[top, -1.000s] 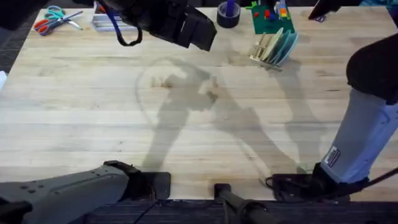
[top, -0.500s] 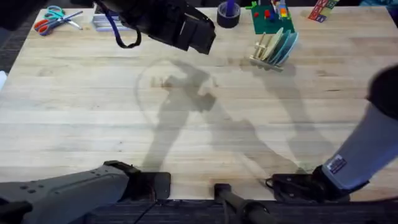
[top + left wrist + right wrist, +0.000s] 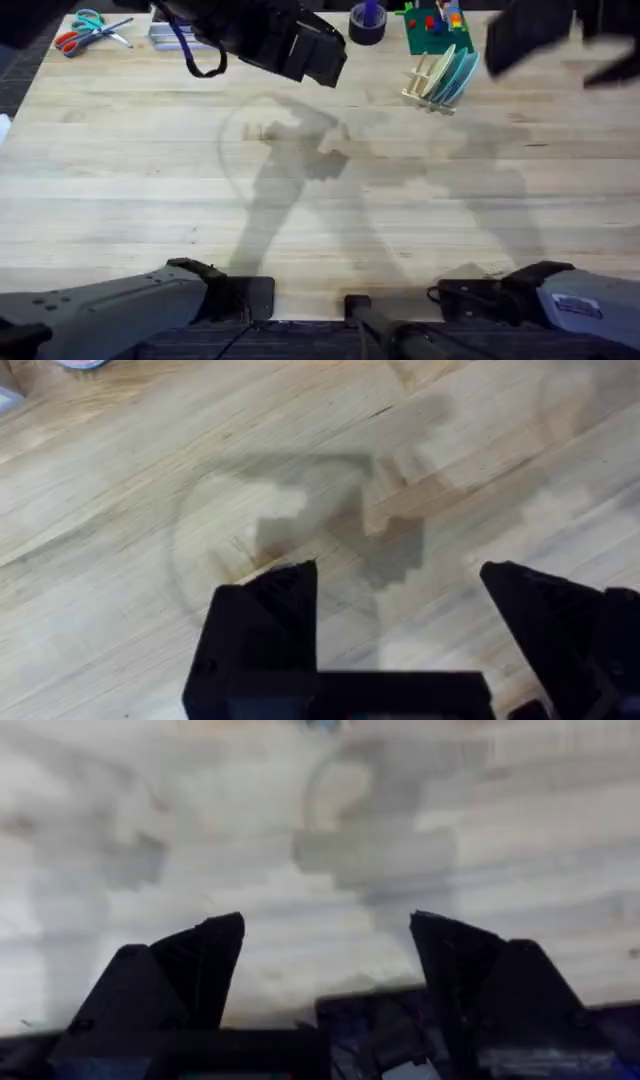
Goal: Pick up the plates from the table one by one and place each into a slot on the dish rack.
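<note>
Turquoise plate [image 3: 463, 72]: already slotted in dish rack [image 3: 428, 78] beside cream plate [image 3: 443, 66].
Pincers: left pincer [image 3: 395, 610] and right pincer [image 3: 325, 965] spread, empty; you retract clear.

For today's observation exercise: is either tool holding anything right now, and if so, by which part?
Nothing is held. The left tool and the right tool are both open over bare table; all three plates stand in the rack.

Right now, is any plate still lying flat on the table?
No: all three plates stand upright in the dish rack, and the table holds none.
</note>
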